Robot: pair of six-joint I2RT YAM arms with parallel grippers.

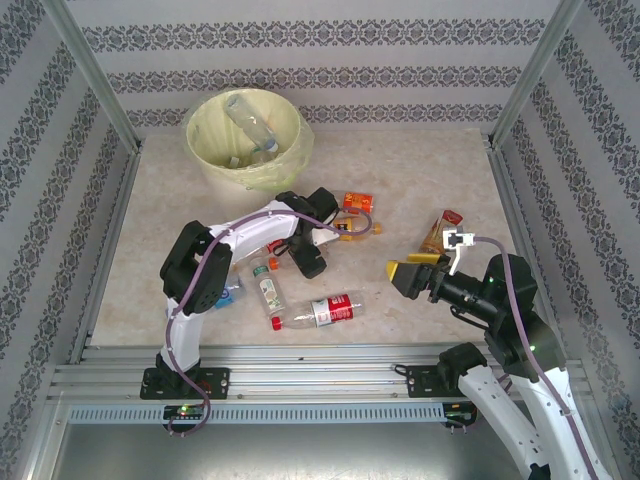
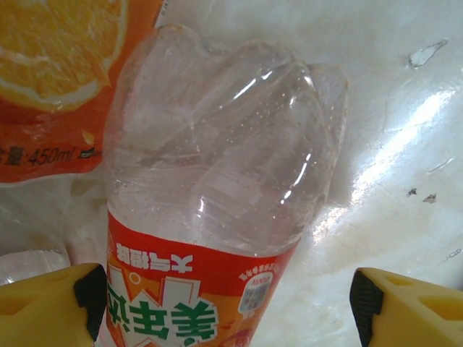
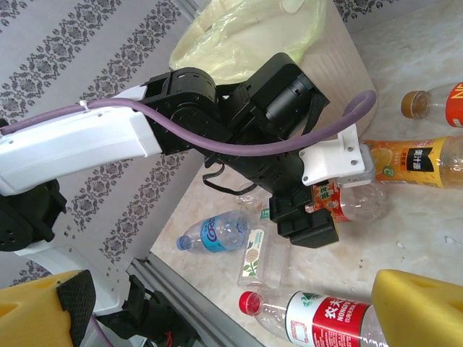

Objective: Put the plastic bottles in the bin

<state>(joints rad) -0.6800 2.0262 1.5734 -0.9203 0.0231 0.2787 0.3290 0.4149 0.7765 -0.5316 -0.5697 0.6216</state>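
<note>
Target bottle: a dented clear bottle [image 2: 217, 166] with a red-and-orange label lies on the counter [image 2: 405, 181], mid-scene, on the near side of the bin.
Left hand: the left hand [image 2: 224, 307] is spread wide astride this bottle, a yellow finger on each side, and grips nothing.
Neighbour: an orange-juice bottle [image 2: 51, 79] lies just beside it.
Likely trouble: the thin, crumpled wall may buckle or slip out as the fingers close, and one finger could snag the neighbour.
Bin: the bin [image 1: 228, 172] stands far left with bottles already inside. A weak grip could drop the load short of it.
Right hand: the right hand [image 1: 412, 266] is fully spread and empty, near right.
Loose bottle: a red-labelled bottle [image 1: 325, 312] lies close to the counter's near edge, and a knock could roll it off.
</note>
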